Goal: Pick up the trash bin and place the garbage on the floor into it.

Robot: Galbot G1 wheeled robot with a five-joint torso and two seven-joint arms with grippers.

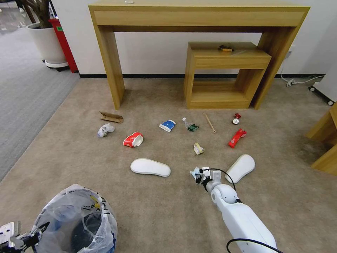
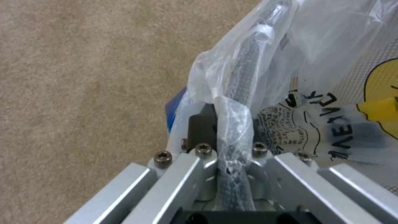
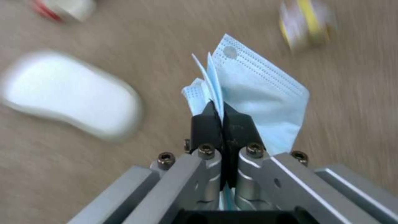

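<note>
- The trash bin (image 1: 79, 225) was at the robot's near left, upright, its opening facing up, lined with a crinkly plastic bag (image 2: 315, 62).
- The left gripper (image 2: 226, 137) was clamped on the bin's rim, with the bag film pinched between the jaws.
- The blue mask (image 3: 257, 102) was folded and hanging in the right gripper (image 3: 224, 118), whose black pads were closed tight on its bunched middle. Its long axis ran away from the jaws, roughly along the arm.
- In the head view, the right gripper (image 1: 200, 174) was above the carpet (image 1: 168, 218), between the two white insoles (image 1: 150, 167) and well apart from the bin.
- Remaining litter lay farther out: red-white cup (image 1: 133, 140), crumpled paper (image 1: 105, 130), cardboard (image 1: 111, 117), blue carton (image 1: 167, 125), small bottle (image 1: 190, 125), stick (image 1: 209, 123), red can (image 1: 236, 118), red wrapper (image 1: 237, 137).
- The mask was held by a bunched fold deep between the jaws, so a fast swing toward the bin would probably not shake it loose.
- Risk: the limp mask could catch on the bag's raised folds and drape over the rim instead of dropping in.
- Risk: the left grip included slippery film, so the bin could tilt or slide.
</note>
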